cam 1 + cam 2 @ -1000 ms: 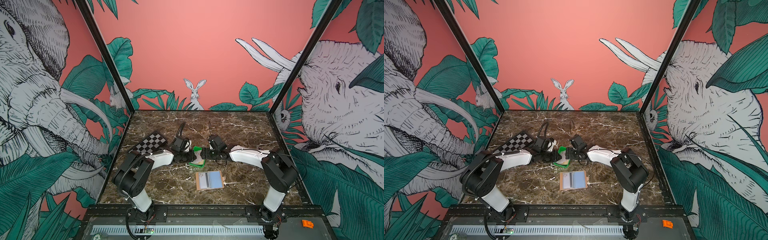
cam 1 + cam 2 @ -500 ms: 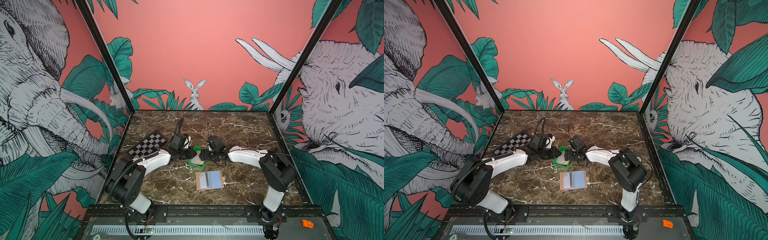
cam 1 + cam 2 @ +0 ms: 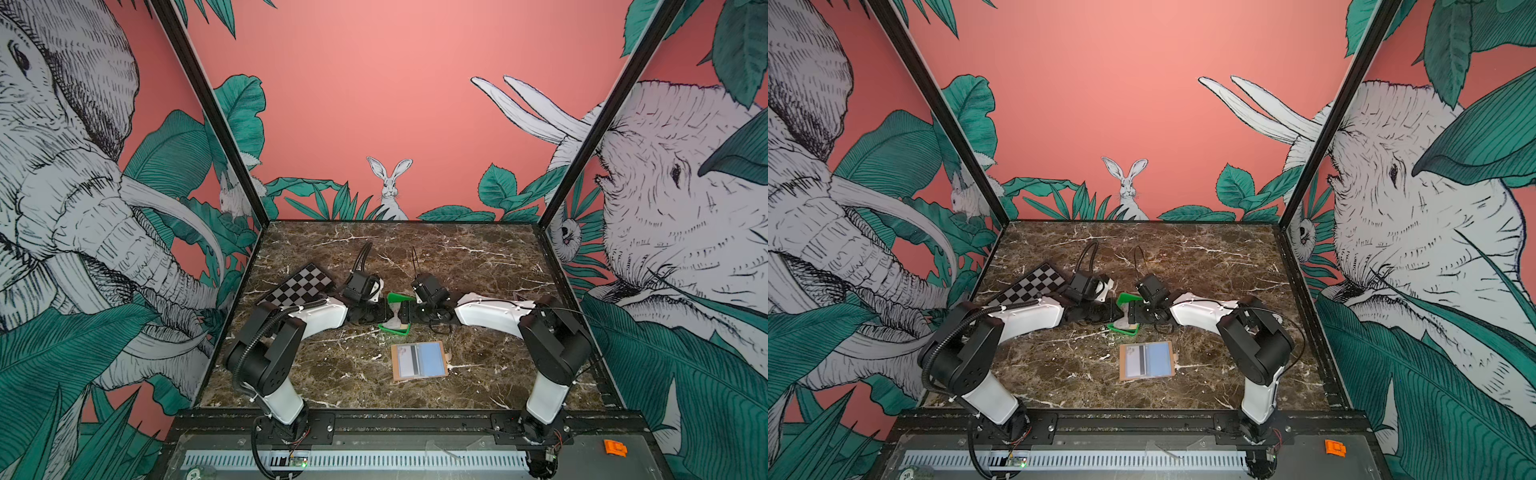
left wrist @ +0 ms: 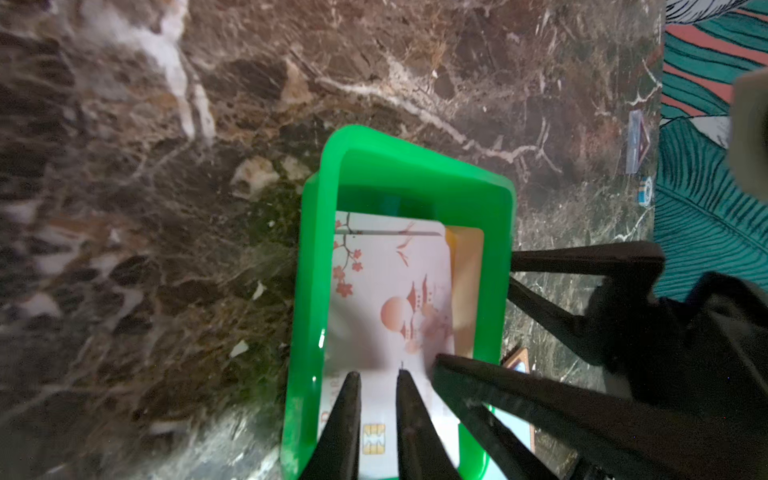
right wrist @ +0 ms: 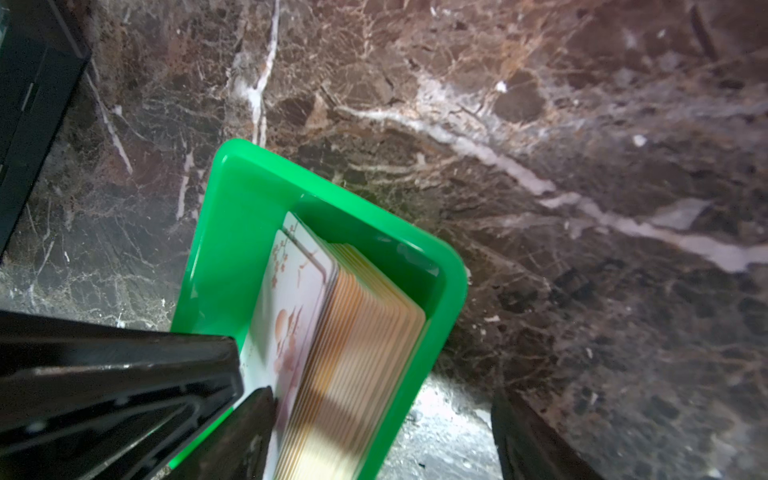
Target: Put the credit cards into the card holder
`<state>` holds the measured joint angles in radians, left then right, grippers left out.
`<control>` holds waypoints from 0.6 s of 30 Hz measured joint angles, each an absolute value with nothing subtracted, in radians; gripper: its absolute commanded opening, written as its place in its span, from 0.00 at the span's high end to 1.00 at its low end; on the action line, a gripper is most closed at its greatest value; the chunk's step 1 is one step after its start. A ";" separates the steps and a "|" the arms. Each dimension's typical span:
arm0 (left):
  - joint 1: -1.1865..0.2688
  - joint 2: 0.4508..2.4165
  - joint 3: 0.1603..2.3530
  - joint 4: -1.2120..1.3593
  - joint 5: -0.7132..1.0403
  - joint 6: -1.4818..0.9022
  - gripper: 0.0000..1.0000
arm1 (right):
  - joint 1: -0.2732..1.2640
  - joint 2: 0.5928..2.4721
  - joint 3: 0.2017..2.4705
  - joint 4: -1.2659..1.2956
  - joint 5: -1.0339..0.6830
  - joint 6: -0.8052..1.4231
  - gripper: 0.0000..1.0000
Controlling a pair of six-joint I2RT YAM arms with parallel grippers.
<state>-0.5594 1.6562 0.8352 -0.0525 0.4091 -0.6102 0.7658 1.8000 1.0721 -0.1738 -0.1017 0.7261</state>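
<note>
While credit cards [image 5: 349, 353] stand on edge in green tray [image 4: 316, 249], left end effector [image 4: 377, 399] is nearly shut at front card's face; right end effector [image 4: 515, 311] stands spread around the tray wall.

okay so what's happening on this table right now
Two robot arms meet at a small green tray in the middle of the marble table. The tray holds a stack of cards. The left gripper has its fingers nearly shut in front of the white top card's face, as if to pull it out. The right gripper stands open around the tray's side, apparently to steady it. The open card holder lies nearer the front, one card already in a sleeve.
</note>
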 measured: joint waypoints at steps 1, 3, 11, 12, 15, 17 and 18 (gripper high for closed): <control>-0.559 1.662 0.835 -0.051 0.412 -0.611 0.81 | 0.766 1.799 1.072 -0.176 -0.101 0.726 0.20; -0.559 1.668 0.835 -0.046 0.416 -0.611 0.81 | 0.766 1.795 1.072 -0.180 -0.097 0.726 0.20; -0.561 1.679 0.836 -0.023 0.424 -0.622 0.82 | 0.766 1.766 1.067 -0.203 -0.086 0.727 0.21; -0.561 1.681 0.836 -0.020 0.425 -0.625 0.82 | 0.766 1.752 1.063 -0.206 -0.086 0.730 0.23; -0.561 1.683 0.836 -0.012 0.426 -0.631 0.82 | 0.766 1.698 1.036 -0.199 -0.095 0.757 0.38; -0.561 1.684 0.836 -0.010 0.426 -0.633 0.82 | 0.767 1.655 1.011 -0.184 -0.113 0.795 0.48; -0.562 1.685 0.836 -0.008 0.426 -0.635 0.82 | 0.767 1.640 1.005 -0.180 -0.121 0.812 0.53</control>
<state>-0.5617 1.6848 0.8356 -0.0078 0.4255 -0.6350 0.7673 1.6402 1.0046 -0.1799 -0.1207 0.8124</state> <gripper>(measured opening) 0.179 0.537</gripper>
